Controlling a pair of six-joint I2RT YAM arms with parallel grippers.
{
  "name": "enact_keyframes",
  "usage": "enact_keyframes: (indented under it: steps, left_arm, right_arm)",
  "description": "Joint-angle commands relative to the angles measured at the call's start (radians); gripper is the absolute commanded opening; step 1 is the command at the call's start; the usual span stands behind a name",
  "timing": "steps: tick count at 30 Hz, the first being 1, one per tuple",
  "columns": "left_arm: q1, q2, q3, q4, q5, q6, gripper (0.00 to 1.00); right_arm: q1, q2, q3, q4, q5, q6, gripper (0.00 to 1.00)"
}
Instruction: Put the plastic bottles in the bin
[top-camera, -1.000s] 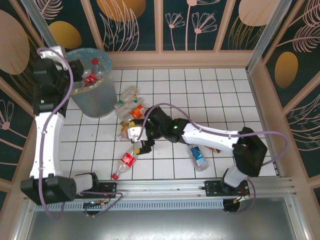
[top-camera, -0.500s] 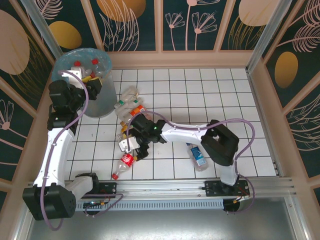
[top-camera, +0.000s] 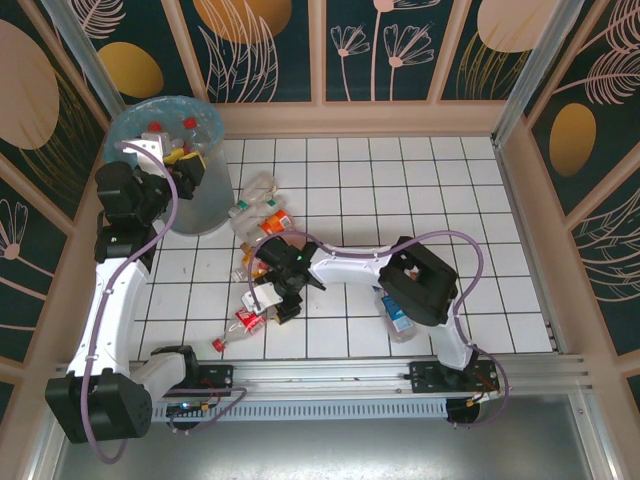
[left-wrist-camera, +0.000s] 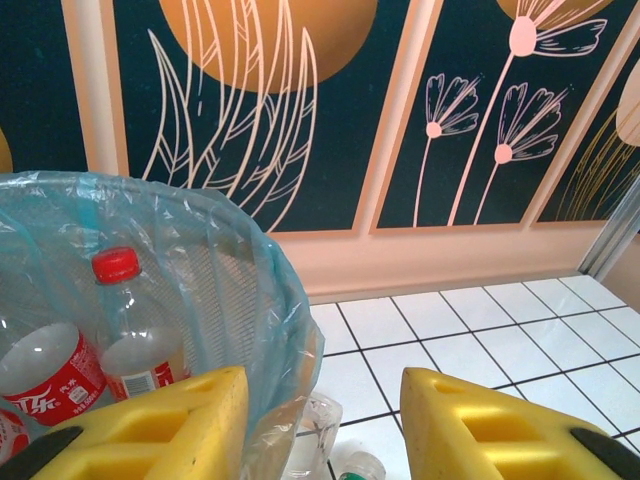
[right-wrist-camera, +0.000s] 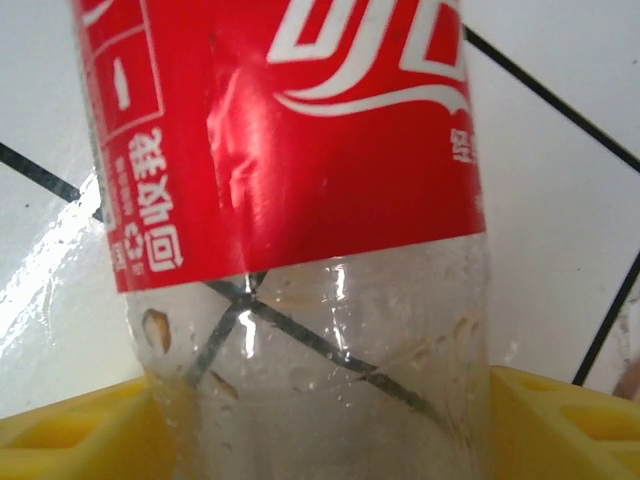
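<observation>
Two pincers inspected. The right pincer (top-camera: 272, 300) is closing around the clear lower body of a red-labelled bottle (top-camera: 243, 321). The bottle lies on the bench (top-camera: 430, 190) close to the front edge, cap pointing front-left. The left pincer (left-wrist-camera: 320, 425) is released and empty, one finger over the mouth of the bin (left-wrist-camera: 250, 270) and the other outside its rim. Loose bottles (top-camera: 262, 210) cluster just right of the bin. Bare bench extends behind and right of the right arm.

The red-labelled bottle (right-wrist-camera: 300, 150) bears large white Chinese script and smaller sideways characters, not fully readable.
</observation>
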Motion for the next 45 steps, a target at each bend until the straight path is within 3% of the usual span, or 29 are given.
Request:
enact_keyframes:
  steps: [1,6,12,19,27,32,36,40,45]
  left_arm:
    - [-0.002,-0.013,-0.009,0.036,0.013,0.013,0.45]
    - [-0.002,-0.008,0.01,0.03,0.01,0.013,0.45]
    - [-0.005,-0.006,0.029,0.027,-0.009,0.021,0.45]
    - [-0.053,0.008,0.069,0.029,0.042,0.024,0.49]
    - [-0.116,0.023,0.098,0.093,0.115,-0.015,0.6]
    - [-0.128,0.029,0.097,0.198,0.19,-0.091,0.67]
    - [-0.149,0.038,0.085,0.335,0.316,-0.192,0.75]
    - [-0.185,0.061,0.094,0.424,0.417,-0.274,0.77]
    - [-0.248,0.098,0.109,0.441,0.496,-0.285,0.77]
  right_arm:
    - [0.009,0.011,0.038,-0.067,-0.03,-0.003,0.69]
    - [-0.002,-0.03,0.025,-0.079,-0.037,0.042,0.61]
    - [-0.049,-0.231,-0.139,0.049,-0.128,0.206,0.59]
    - [-0.191,-0.58,-0.447,0.304,-0.219,0.499,0.56]
    - [-0.378,-0.877,-0.649,0.543,-0.294,0.774,0.56]
    - [-0.451,-0.942,-0.721,0.698,-0.373,0.908,0.55]
    - [-0.489,-0.961,-0.761,0.839,-0.438,1.005,0.55]
    - [-0.502,-0.957,-0.777,0.949,-0.469,1.056,0.55]
    - [-0.506,-0.928,-0.766,1.004,-0.485,1.069,0.55]
